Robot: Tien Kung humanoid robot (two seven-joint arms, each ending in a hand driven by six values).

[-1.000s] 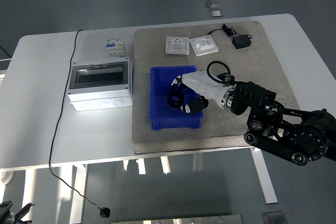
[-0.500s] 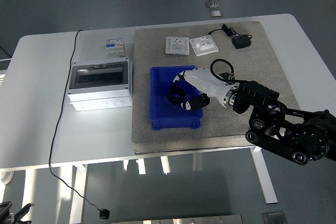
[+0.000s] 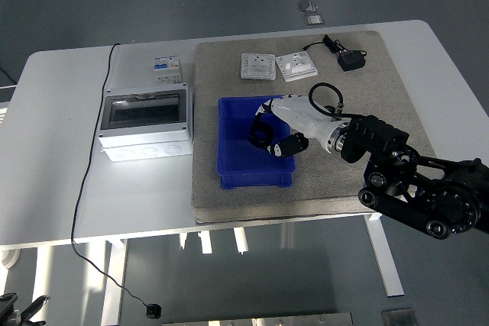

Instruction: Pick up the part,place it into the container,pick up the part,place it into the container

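Right hand (image 3: 276, 133) over the blue bin (image 3: 254, 152), fingers curled.

Right arm (image 3: 397, 177) comes in from the lower right, white hand shell angled left over the bin's right half. Black fingers clenched; can't tell if they hold a part. Vs 1 s ago the hand sits slightly higher and further back-right. Two white socket parts (image 3: 276, 66) lie side by side on the grey mat (image 3: 229, 62) behind the bin, black adapter (image 3: 351, 59) near the mat's far right corner. Grey junction box (image 3: 145, 122) left of the mat on the white table (image 3: 53, 150). Grey floor around.
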